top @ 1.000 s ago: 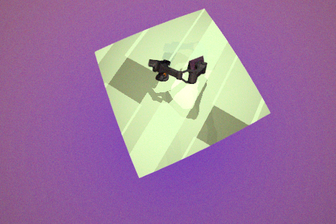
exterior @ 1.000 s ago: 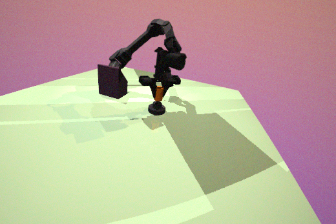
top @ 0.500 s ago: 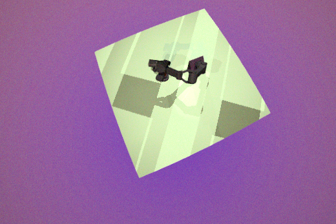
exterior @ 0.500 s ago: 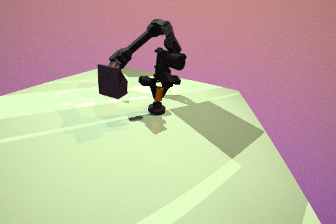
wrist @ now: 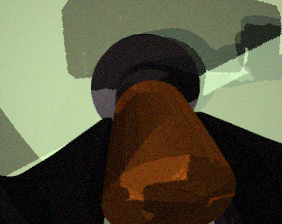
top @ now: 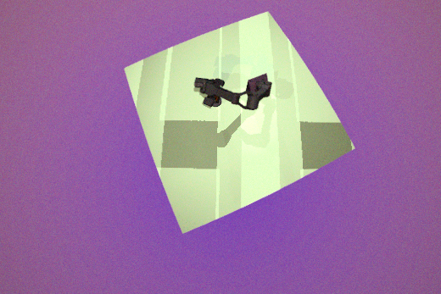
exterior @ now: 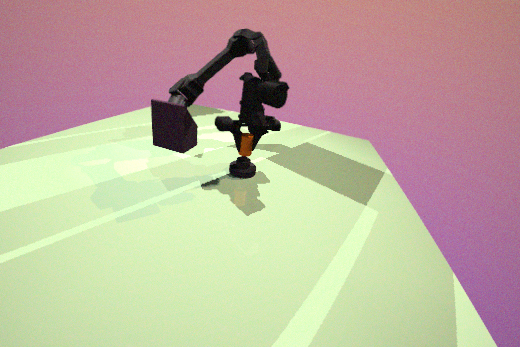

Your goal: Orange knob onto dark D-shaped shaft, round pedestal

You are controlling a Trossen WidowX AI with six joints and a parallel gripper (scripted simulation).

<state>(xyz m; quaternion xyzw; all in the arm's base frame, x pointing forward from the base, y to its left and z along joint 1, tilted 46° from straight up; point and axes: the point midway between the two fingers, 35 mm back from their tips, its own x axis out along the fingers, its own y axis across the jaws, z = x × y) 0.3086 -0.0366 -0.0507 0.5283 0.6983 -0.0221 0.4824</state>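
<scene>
My gripper [exterior: 247, 146] points down and is shut on the orange knob [exterior: 246, 144] [wrist: 157, 145], a finger on each side of it. The knob stands upright directly over the dark round pedestal [exterior: 242, 170] [wrist: 142, 50]. Its lower end is at the top of the dark shaft; a short dark part shows between the knob and the pedestal's wide base. In the wrist view the knob covers the shaft's tip, so its flat side and the hole are hidden. In the top view the knob is hidden beneath the gripper.
The arm's dark base block [top: 258, 83] [exterior: 172, 127] stands on the pale green table top [top: 191, 196] [exterior: 200, 267], to the left of the pedestal in the exterior view. Grey shadow patches and bright stripes cross the table top. Its edges show in the top and exterior views.
</scene>
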